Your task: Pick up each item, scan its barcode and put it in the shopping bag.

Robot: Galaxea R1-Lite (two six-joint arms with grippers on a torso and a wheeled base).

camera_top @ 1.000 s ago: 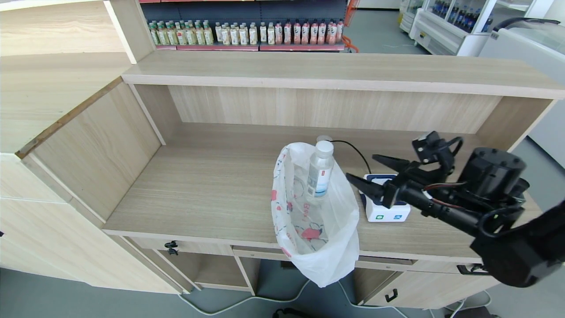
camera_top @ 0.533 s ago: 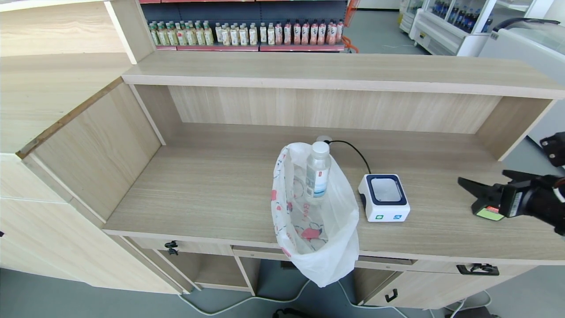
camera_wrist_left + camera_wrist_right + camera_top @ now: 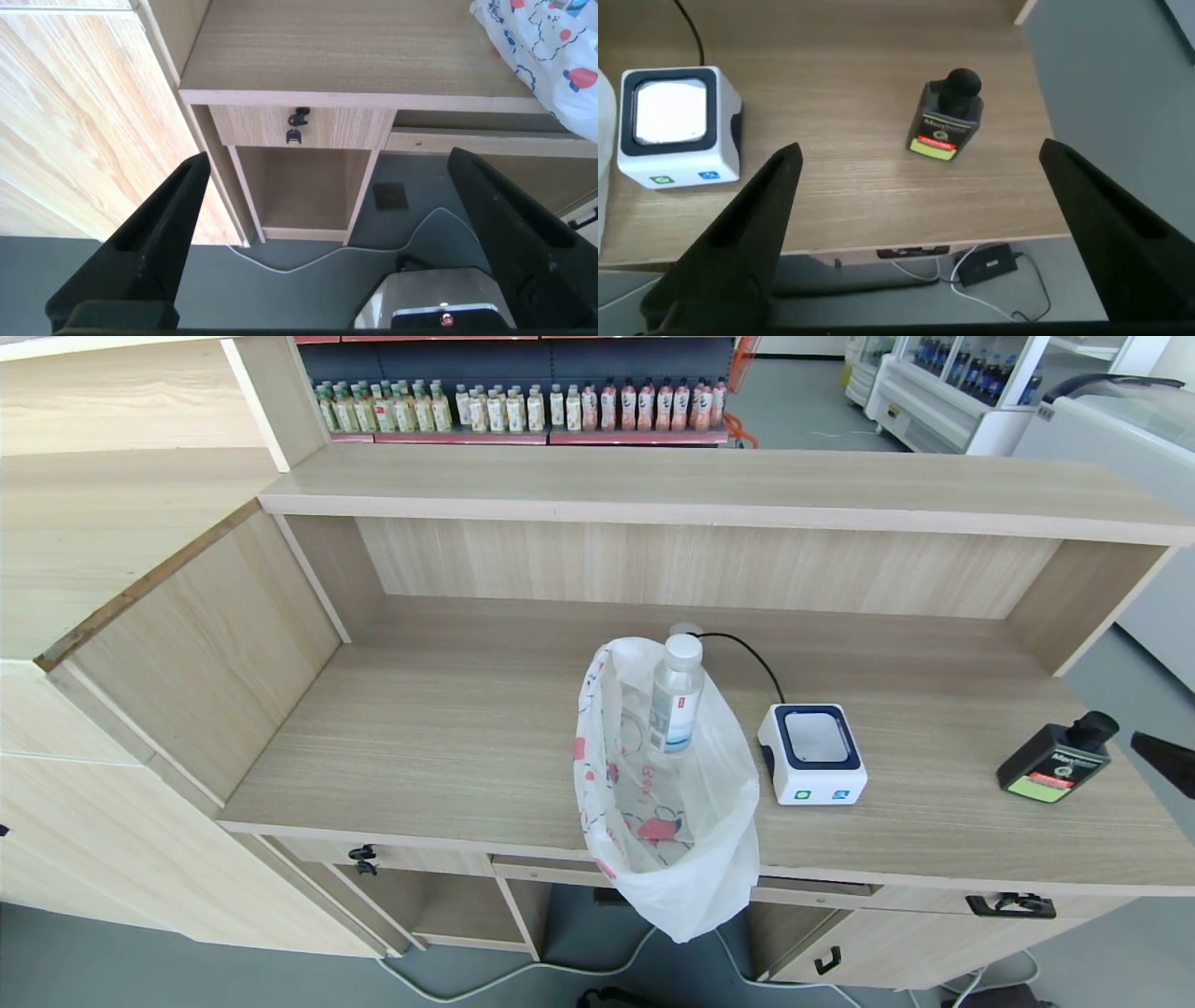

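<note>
A white shopping bag [image 3: 667, 793] with red prints hangs open over the counter's front edge, and a clear water bottle [image 3: 677, 695] stands upright inside it. To its right sits the white barcode scanner [image 3: 810, 751] [image 3: 677, 121]. A small black bottle [image 3: 1055, 763] [image 3: 946, 121] with a green and red label lies near the counter's right end. My right gripper [image 3: 920, 233] hovers open and empty above and in front of this bottle; one finger [image 3: 1162, 763] shows at the head view's right edge. My left gripper [image 3: 327, 243] is open and empty, low in front of the counter's left part.
The wooden counter [image 3: 448, 737] has a raised back shelf and side walls. A black cable [image 3: 747, 658] runs from the scanner to the back. Drawers with keys [image 3: 297, 126] sit under the front edge. The bag's edge [image 3: 542, 42] is seen from the left wrist.
My right arm has pulled back from beside the scanner to beyond the counter's right end, uncovering the black bottle. The bottle in the bag has barely shifted.
</note>
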